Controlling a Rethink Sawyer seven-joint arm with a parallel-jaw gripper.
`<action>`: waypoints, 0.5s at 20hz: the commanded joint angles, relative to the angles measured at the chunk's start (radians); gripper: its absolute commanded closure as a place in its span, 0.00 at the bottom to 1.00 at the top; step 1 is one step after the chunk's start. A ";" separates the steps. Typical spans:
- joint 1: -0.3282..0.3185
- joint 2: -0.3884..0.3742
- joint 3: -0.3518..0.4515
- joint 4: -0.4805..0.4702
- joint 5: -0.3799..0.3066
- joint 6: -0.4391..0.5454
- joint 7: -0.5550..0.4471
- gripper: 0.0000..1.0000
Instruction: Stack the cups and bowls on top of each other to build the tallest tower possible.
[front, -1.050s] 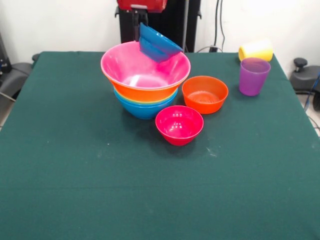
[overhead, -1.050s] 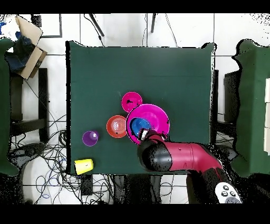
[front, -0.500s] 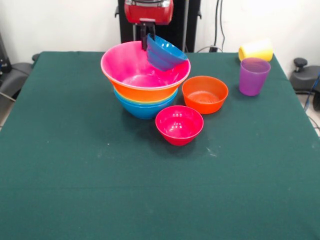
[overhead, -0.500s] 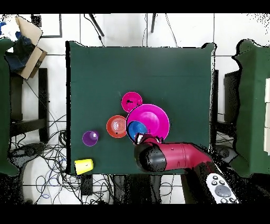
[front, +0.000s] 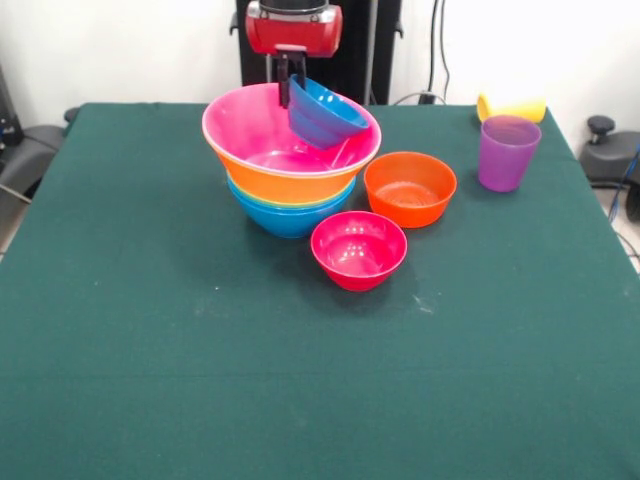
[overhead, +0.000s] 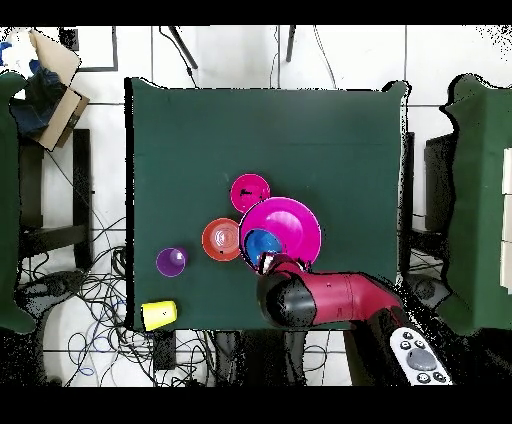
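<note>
My gripper (front: 285, 82) is shut on the rim of the small dark blue bowl (front: 326, 113), which hangs tilted inside the far right part of the wide pink bowl (front: 262, 138). That pink bowl tops the tower, nested in an orange bowl (front: 290, 186) with a light blue bowl (front: 290, 220) at the base. From overhead the gripper (overhead: 266, 262) and dark blue bowl (overhead: 262, 243) sit over the pink bowl (overhead: 295, 222). An orange-red bowl (front: 409, 188) and a crimson bowl (front: 358, 250) stand beside the tower. The purple cup (front: 505, 152) is upright; the yellow cup (front: 512, 105) lies on its side behind it.
The green table (front: 200, 380) stretches wide in front of the bowls. In the overhead view the red arm (overhead: 330, 298) reaches in over the table's bottom edge, and the orange-red bowl (overhead: 221, 239), purple cup (overhead: 171, 262) and yellow cup (overhead: 159, 315) lie to its left.
The gripper has come down with the dark blue bowl, from above the pink bowl's far rim to lower inside it. The other bowls and cups have not moved.
</note>
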 joint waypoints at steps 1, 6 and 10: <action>0.034 0.029 0.006 -0.030 -0.052 -0.020 0.031 1.00; 0.018 0.011 0.024 -0.019 -0.042 -0.005 0.019 1.00; 0.009 0.032 0.027 -0.029 -0.050 -0.015 0.013 1.00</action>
